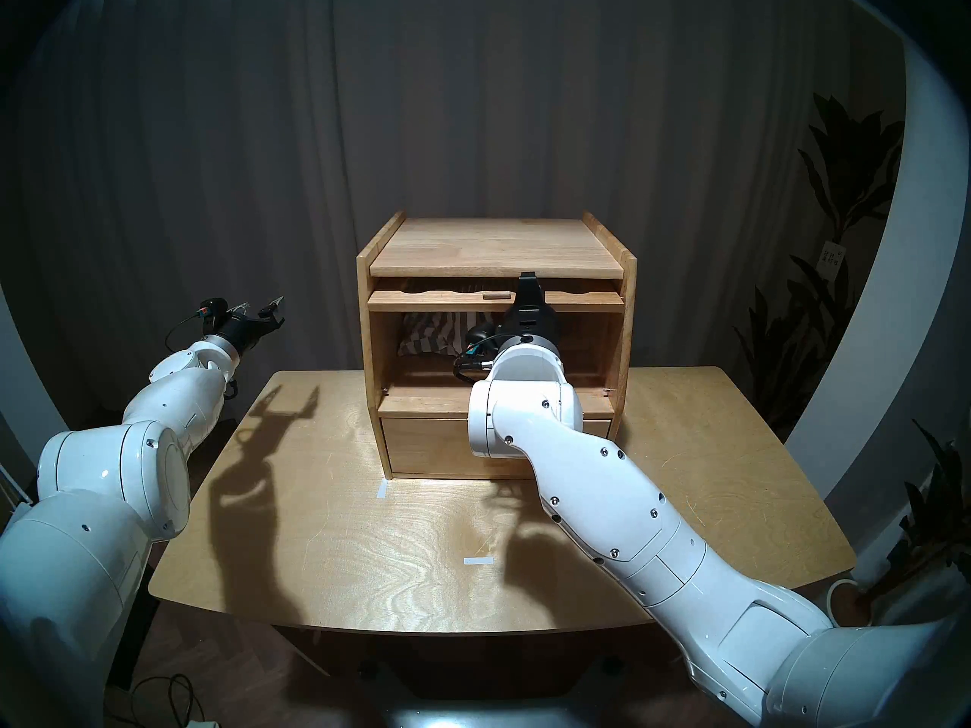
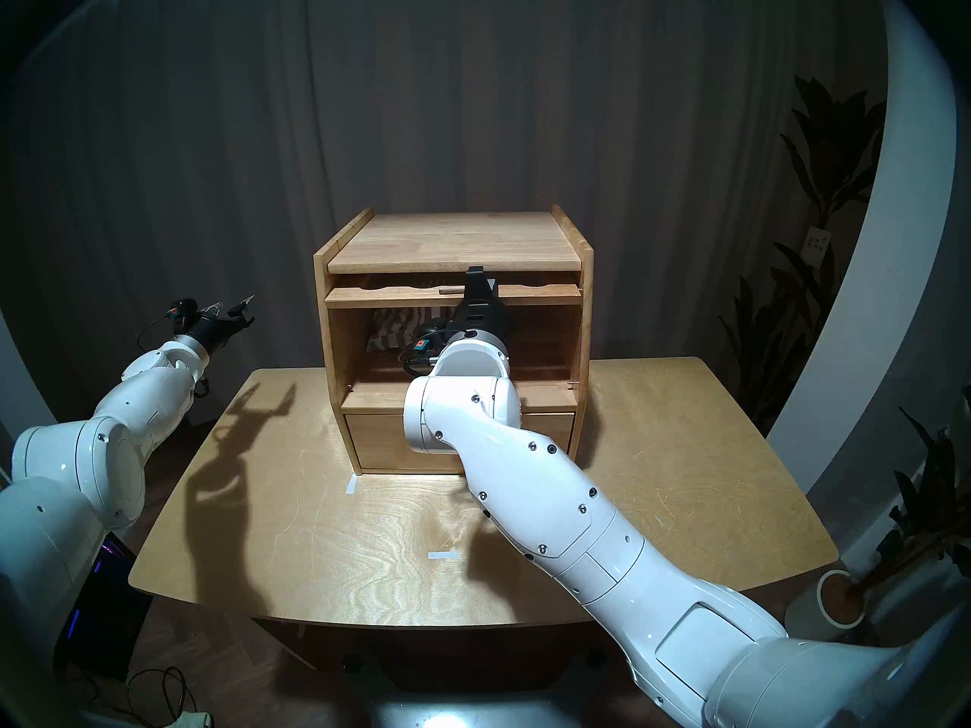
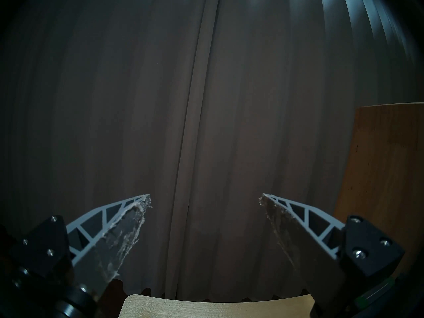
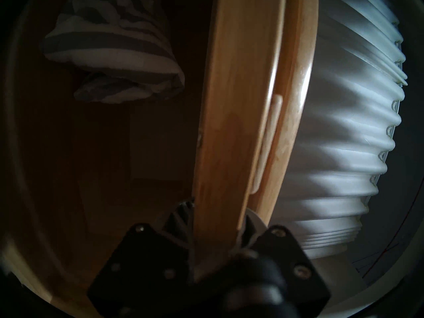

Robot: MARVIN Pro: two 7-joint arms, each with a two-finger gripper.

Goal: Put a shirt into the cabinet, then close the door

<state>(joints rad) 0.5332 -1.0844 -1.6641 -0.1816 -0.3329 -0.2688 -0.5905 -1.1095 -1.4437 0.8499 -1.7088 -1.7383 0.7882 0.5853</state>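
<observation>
I read the first stage as complete. The shirt (image 1: 446,333) lies bunched inside the cabinet (image 1: 628,312), in the upper compartment, toward its back and on my left half. From the right gripper (image 1: 528,285) it sits beyond and below the jaws, well apart from them; the right wrist view shows it deep in the compartment with bare floor between.

The second stage is in progress. The door (image 1: 420,300) is swung up to a nearly level position under the cabinet top, so the compartment stands open. In the right wrist view the jaws are closed over the door's wooden front rail, one finger on each face of the panel, just beside the peg handle (image 4: 267,145). The pleated curtain lies on the far side of that rail.

The left gripper (image 3: 204,202) hangs level beside the cabinet's left wall, jaws spread wide with nothing between them, and clear of the work.

Remaining, in my judgement: swing the door down until it covers the compartment, then release the rail.
</observation>
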